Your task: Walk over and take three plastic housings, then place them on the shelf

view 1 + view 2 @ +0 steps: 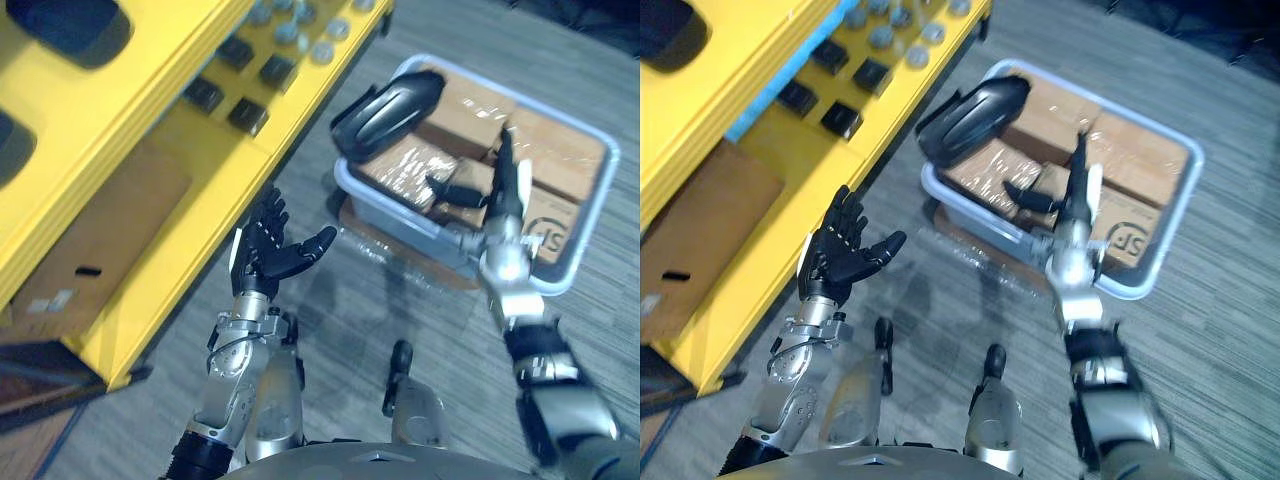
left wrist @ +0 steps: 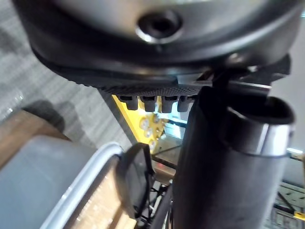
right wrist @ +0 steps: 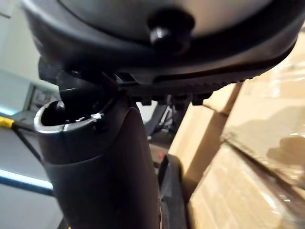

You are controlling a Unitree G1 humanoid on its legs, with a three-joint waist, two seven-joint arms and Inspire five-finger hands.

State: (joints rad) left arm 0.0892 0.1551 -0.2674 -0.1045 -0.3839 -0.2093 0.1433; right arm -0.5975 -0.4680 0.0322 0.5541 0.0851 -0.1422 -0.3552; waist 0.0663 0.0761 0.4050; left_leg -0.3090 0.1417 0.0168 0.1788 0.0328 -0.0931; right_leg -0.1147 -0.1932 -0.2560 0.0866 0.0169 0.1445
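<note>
Hanging over the cardboard boxes [image 1: 470,105] in the grey bin [image 1: 400,220], the right hand [image 1: 508,200] held its fingers straight and empty. The black plastic housing [image 1: 388,108] lay apart from it, overhanging the bin's rim at the corner nearest the yellow shelf [image 1: 150,150]. The left hand [image 1: 270,250] was open, palm sideways, over the floor [image 1: 340,320] between shelf edge and bin.

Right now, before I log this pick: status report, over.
Left hand open, empty, above floor. Right hand open over boxes in grey bin. Black plastic housing lies atop bin's far-left corner, ungrasped. Nothing in the way.
</note>
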